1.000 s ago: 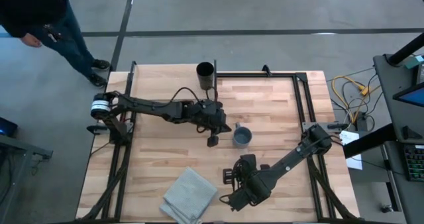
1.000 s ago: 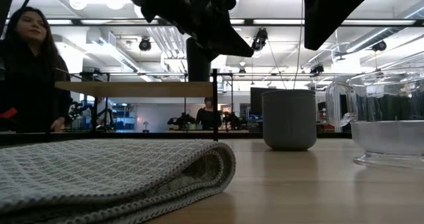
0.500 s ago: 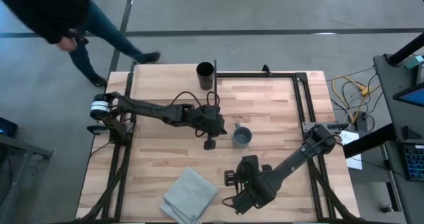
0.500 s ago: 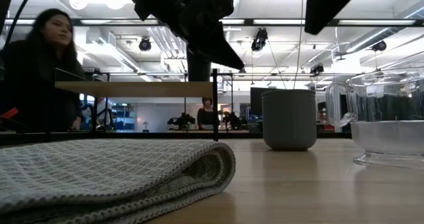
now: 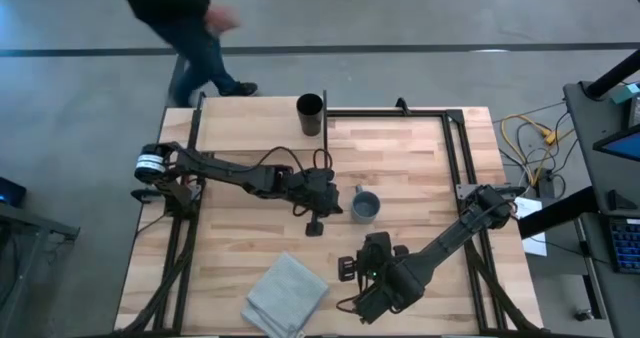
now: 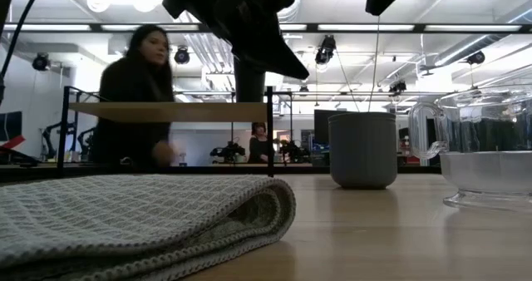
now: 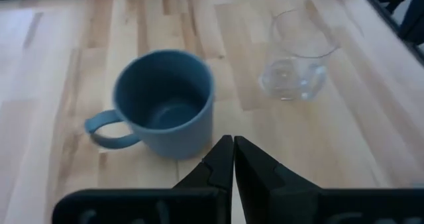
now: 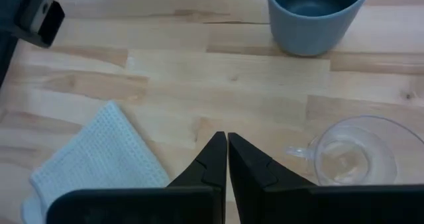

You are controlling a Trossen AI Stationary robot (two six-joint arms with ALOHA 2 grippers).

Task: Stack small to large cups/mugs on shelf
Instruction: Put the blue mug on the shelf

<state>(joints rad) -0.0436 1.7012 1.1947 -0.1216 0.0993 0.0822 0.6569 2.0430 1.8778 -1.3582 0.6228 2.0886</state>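
I am holding my left gripper (image 5: pixel 314 224) with its fingers pressed together and gripping nothing, just at nine o'clock of the blue-grey mug (image 5: pixel 366 206), which is standing upright mid-table with its handle (image 7: pixel 105 128) free. My right gripper (image 5: pixel 352 270) is likewise pinched closed and empty, hovering at six o'clock of that mug, with the clear glass cup (image 8: pixel 344 155) just beside it. The black cup (image 5: pixel 310 113) is standing at twelve o'clock by the table's far edge. The folded grey cloth (image 5: pixel 285 294) is lying at seven o'clock.
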